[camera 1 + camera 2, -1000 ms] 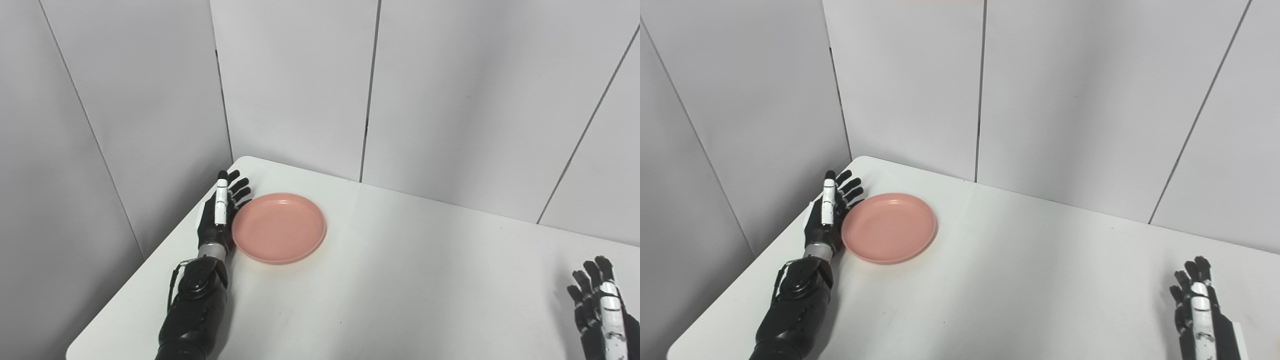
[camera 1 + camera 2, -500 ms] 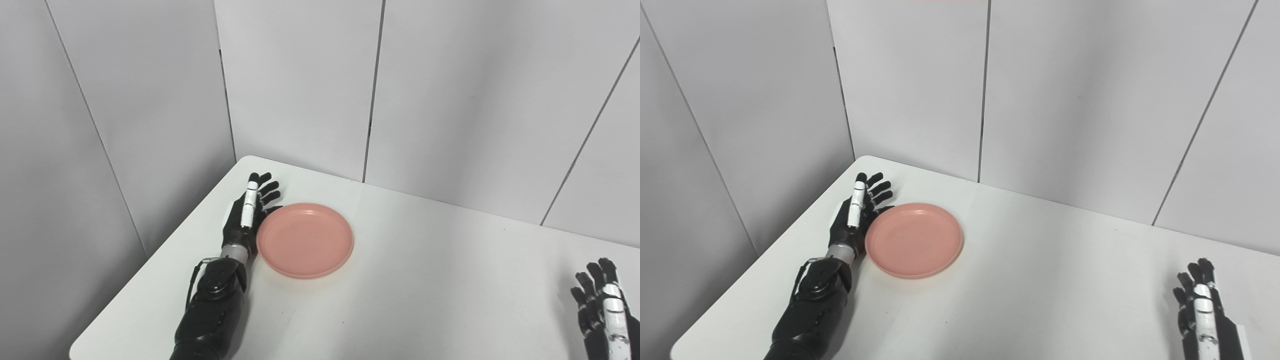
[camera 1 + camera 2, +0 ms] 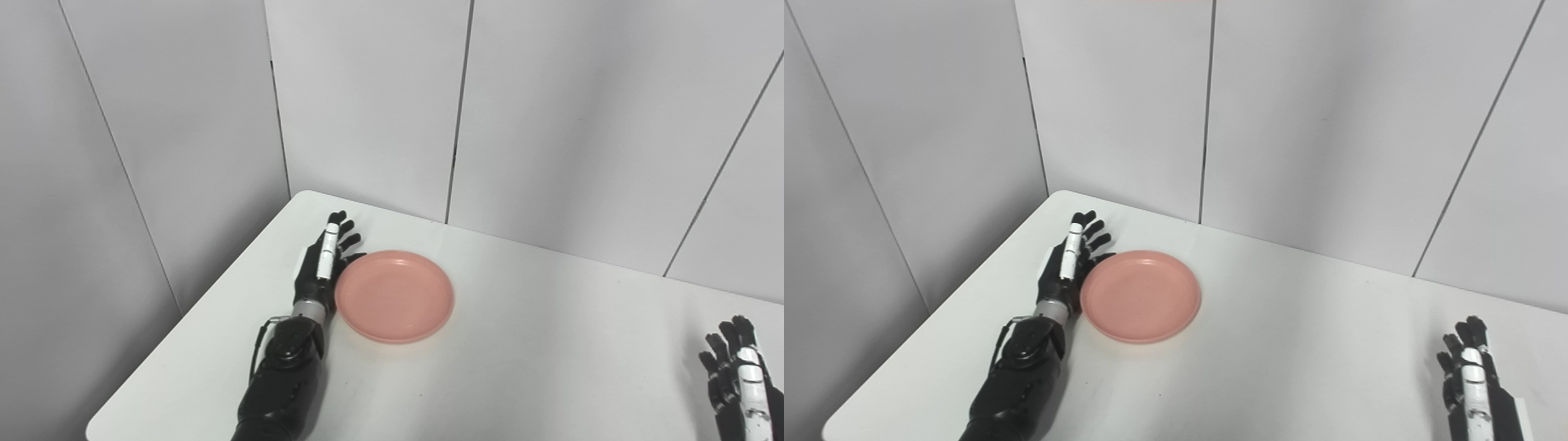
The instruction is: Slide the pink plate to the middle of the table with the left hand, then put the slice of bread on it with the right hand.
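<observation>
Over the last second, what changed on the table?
The left hand, flat against the rim of the pink plate, pushed it rightward toward the table centre; hand and plate moved together. The camera also shifted slightly. Nothing was grasped or released. The right hand stayed open at the lower right edge. No bread is in view.

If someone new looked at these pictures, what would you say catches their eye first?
The pink plate stands out most, the only colour on the white table, lying left of the middle. The black left hand lies flat against the plate's left rim, fingers extended toward the far corner. The right hand waits open at the near right edge, partly out of view; no slice of bread shows in either view.
</observation>
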You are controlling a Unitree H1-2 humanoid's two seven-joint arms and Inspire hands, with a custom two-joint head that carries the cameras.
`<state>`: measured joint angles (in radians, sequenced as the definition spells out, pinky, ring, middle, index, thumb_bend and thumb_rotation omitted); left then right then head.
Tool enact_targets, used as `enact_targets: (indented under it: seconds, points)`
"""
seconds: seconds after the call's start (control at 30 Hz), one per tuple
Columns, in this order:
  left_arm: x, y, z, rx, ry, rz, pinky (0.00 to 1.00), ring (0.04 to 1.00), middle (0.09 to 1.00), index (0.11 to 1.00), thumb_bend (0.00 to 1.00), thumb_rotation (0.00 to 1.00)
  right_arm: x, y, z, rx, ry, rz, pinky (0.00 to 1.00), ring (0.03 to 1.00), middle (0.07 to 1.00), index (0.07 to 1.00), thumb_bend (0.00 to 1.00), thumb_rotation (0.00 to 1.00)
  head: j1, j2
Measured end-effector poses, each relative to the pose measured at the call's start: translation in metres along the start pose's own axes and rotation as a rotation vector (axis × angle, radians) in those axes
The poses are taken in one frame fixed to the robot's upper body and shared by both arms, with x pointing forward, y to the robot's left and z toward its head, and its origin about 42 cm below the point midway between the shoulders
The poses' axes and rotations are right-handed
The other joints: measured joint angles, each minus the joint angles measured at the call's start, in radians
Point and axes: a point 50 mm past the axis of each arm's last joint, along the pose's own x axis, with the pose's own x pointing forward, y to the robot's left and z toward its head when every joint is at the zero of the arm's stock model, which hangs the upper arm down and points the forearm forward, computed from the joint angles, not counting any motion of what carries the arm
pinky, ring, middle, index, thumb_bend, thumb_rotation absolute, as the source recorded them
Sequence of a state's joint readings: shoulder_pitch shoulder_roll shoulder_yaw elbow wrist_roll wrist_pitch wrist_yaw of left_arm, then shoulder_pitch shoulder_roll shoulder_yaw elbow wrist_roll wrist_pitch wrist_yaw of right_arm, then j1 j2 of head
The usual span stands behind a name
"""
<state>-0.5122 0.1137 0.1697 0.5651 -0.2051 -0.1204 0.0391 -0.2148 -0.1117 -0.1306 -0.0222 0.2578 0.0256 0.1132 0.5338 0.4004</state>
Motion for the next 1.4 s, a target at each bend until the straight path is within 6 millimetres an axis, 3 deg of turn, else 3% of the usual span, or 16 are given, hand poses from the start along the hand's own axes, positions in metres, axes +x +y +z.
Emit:
enact_targets:
  seconds: [0.27, 0.83, 1.1, 1.23, 1.4]
  points:
    - [-0.004, -0.032, -0.004, -0.012, 0.021, -0.068, 0.88, 0.912, 0.918, 0.885, 0.71, 0.94, 0.000, 0.000, 0.001, 0.000, -0.005, -0.006, 1.00, 0.989, 0.993, 0.992, 0.53, 0.83, -0.011, 0.008]
    - [-0.023, -0.076, -0.015, -0.071, 0.027, -0.197, 0.86, 0.892, 0.905, 0.884, 0.67, 0.94, 0.000, 0.005, 0.001, -0.019, -0.002, 0.005, 1.00, 1.000, 1.000, 1.000, 0.54, 0.86, -0.086, 0.031]
    - [-0.040, -0.090, -0.013, -0.112, 0.055, -0.245, 0.89, 0.909, 0.916, 0.890, 0.69, 0.94, 0.001, 0.008, 0.004, -0.021, -0.014, 0.015, 1.00, 1.000, 1.000, 1.000, 0.60, 0.86, -0.175, 0.066]
    - [-0.049, -0.093, -0.012, -0.120, 0.071, -0.276, 0.89, 0.916, 0.923, 0.893, 0.68, 0.94, 0.000, 0.012, 0.009, -0.016, -0.002, 0.016, 1.00, 1.000, 1.000, 1.000, 0.50, 0.84, -0.230, 0.090]
    - [-0.058, -0.097, -0.011, -0.111, 0.079, -0.304, 0.89, 0.924, 0.927, 0.898, 0.67, 0.94, -0.001, 0.019, 0.009, 0.004, -0.007, -0.007, 1.00, 0.999, 1.000, 1.000, 0.52, 0.80, -0.311, 0.129]
